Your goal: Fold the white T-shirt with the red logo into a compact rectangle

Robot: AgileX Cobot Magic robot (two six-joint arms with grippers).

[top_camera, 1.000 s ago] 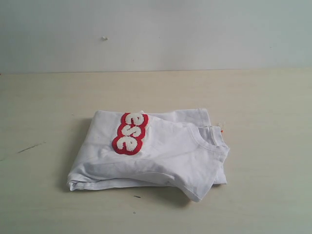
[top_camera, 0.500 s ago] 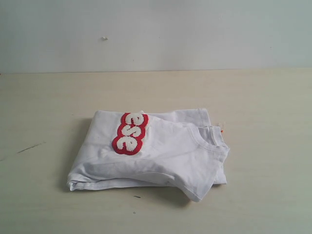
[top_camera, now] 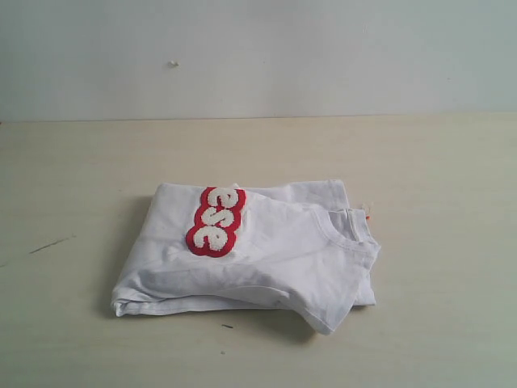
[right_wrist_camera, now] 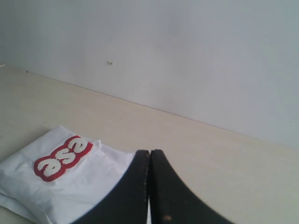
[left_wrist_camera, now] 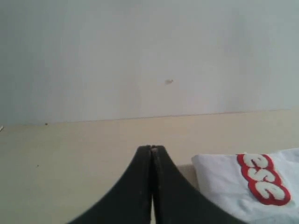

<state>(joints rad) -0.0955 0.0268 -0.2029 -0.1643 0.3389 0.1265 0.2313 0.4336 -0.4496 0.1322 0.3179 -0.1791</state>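
The black left pincer (left_wrist_camera: pixel 152 148) has its two jaws pressed together tip to tip, with nothing between them. The right pincer (right_wrist_camera: pixel 149 152) is closed on nothing in the same way. Neither touches the cloth. Past them, on the pale wooden tabletop (top_camera: pixel 436 162), the white T-shirt (top_camera: pixel 266 263) lies folded into a rough, stacked rectangle near the middle. Its layers show along the near left edge, and one loose corner of the top layer pokes out at the near right. A tiny dark fleck (top_camera: pixel 228 326) sits on the wood just in front of the shirt, and a thin dark scratch (top_camera: pixel 50 244) marks the surface well off to the left. On the upper face of the bundle, toward its far left, the red logo (top_camera: pixel 216 220) shows only the fuzzy white letters "ese". The ribbed collar (top_camera: pixel 343 226) curves at the right side, with a small orange tag (top_camera: pixel 367 217) just at that edge. Beyond the far edge of the tabletop stands a plain pale wall (top_camera: pixel 339 56) bearing one small speck (top_camera: pixel 173 63).
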